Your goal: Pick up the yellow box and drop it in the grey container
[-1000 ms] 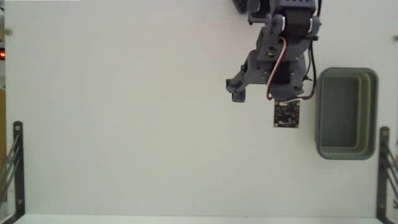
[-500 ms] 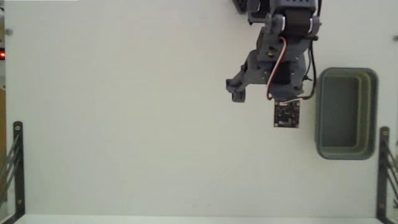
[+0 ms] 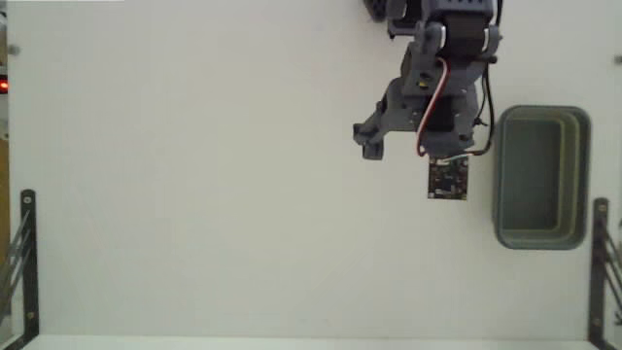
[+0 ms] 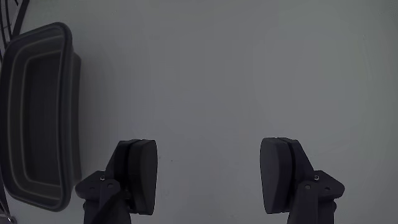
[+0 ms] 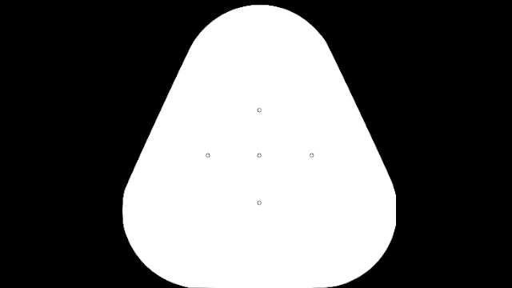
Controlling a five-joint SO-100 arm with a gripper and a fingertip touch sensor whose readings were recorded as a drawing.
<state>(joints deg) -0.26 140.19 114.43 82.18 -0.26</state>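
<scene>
Wrist view shows the grey container (image 4: 37, 112) at left frame edge, nothing visible inside; gripper (image 4: 211, 174) fingers spread wide over bare table (image 4: 249, 68).

The fixed view is bright and evenly lit, the matte white tabletop (image 3: 194, 194) nearly washed out, with only faint, soft shadows close under the dark grey plastic robot arm (image 3: 437, 87). The picture is slightly soft and low in detail. The wrist view is much dimmer and greyish, low in contrast; the grey-green rounded plastic tub (image 4: 37, 112) looks dark, its rim bowed by lens distortion.
</scene>
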